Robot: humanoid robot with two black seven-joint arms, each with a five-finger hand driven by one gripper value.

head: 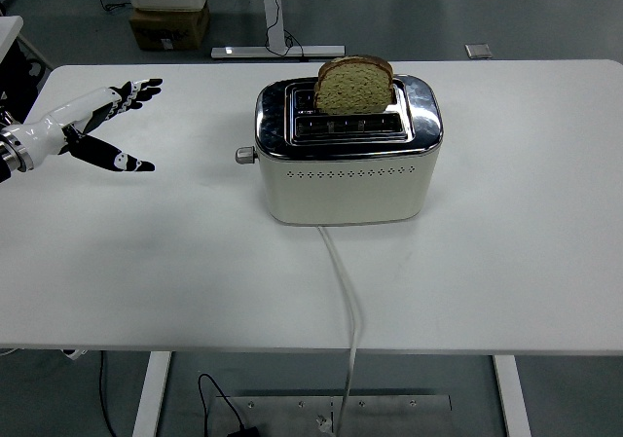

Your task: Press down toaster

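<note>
Left hand [92, 126]: white shell over the back, black fingers [131, 94] with small white patches at the joints, black thumb, metallic cuff at wrist.

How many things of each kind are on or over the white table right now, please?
Toaster: 1
Bread slice: 1
Power cord: 1
Robot hand, the left hand, fingers spread, over the table: 1
Total: 4

One high head view looks forward and down over the table [545, 262].
</note>
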